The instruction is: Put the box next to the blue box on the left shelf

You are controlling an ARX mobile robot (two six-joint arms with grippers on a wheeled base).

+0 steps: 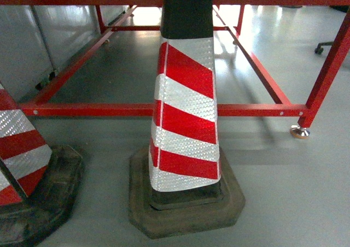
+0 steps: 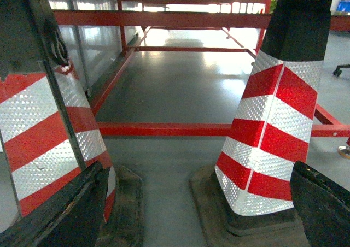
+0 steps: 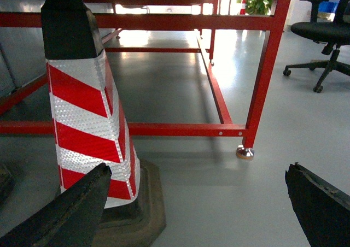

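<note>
Two striped traffic cones stood on the grey floor: one at far left [image 1: 22,165], one dead centre [image 1: 186,121], with a red metal frame [image 1: 164,109] behind. Both the left gripper [image 2: 197,214] and right gripper [image 3: 199,209] were spread wide, holding nothing. Neither the box nor the left shelf was in view. Driving forward risked striking the cones.

Left cone [image 1: 22,165] cropped by frame edge.

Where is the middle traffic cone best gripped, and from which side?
Probably its black top section, approached level from the front. The traffic cone stands upright and is narrowest there, while its wide base sits flat on the floor.
</note>
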